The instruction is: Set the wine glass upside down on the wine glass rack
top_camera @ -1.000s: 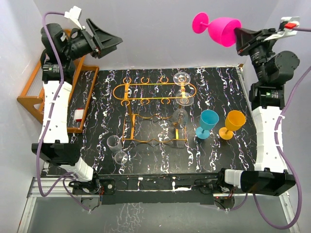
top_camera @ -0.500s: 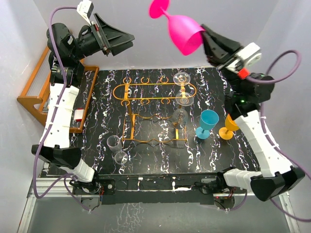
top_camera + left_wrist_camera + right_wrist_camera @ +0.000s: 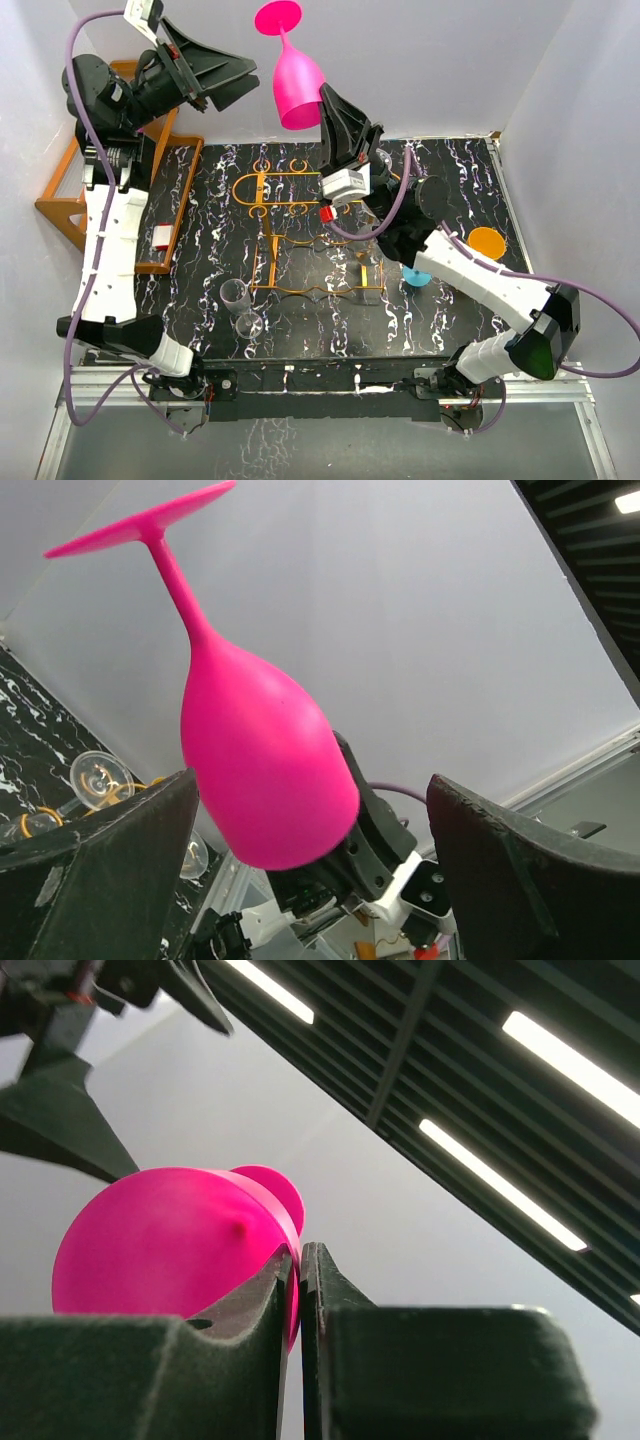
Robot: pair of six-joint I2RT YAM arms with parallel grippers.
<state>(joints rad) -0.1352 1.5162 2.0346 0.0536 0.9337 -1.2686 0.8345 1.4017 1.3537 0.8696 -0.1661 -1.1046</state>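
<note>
Mid black marbled table, thin orange-gold wire wine glass rack. High above its rear, inverted opaque pink wine glass, between left gripper and right gripper. At left edge, orange slatted wooden rack. Front-left, two clear glasses. Right, blue goblet, orange goblet.

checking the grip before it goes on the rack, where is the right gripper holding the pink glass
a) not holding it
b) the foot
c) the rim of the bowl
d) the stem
c: the right gripper is shut on the pink glass, pinching the bowl's rim wall between its fingers, while the stem and foot point up, free.
</note>
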